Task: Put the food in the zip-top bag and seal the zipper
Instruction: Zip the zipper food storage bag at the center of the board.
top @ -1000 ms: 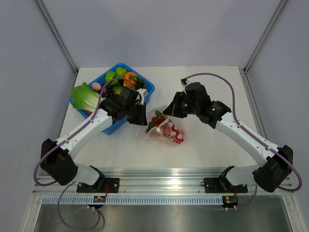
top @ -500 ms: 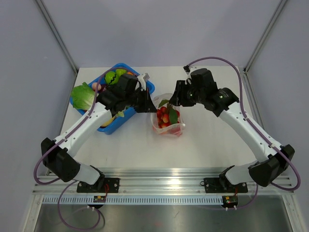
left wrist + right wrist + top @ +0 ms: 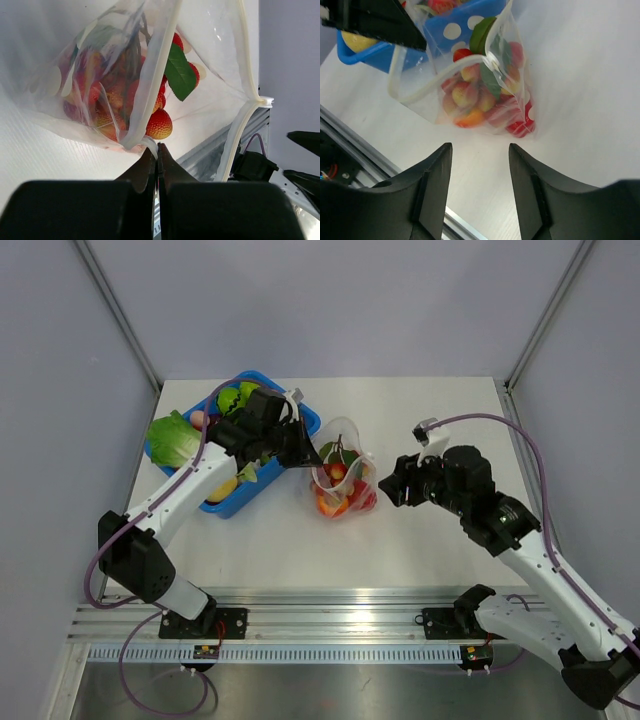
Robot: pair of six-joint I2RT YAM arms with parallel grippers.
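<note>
White table fills the floor of a pale-walled booth, with a metal rail along its near edge where both arms are bolted. Closest to that edge, the right fingers are spread wide apart and hold nothing; they hang over bare table to the right of the bag, near it but clear of it. The bag sits around the middle of the table with its lower end on the surface and its mouth lifted and gaping. Its clear, white-dotted plastic shows the food inside: a heap of small red and orange-yellow fruits with a green leaf on top. The zipper is unsealed, and its two pale strips curve apart in a loop around the opening. At the left end of that mouth, the left fingers are pressed together, pinching the zipper strip between their tips. Just beyond and to the left stands a blue bin, with the left arm reaching across it. It holds more green and yellow pieces, and a leafy lettuce sits at its far-left end.
</note>
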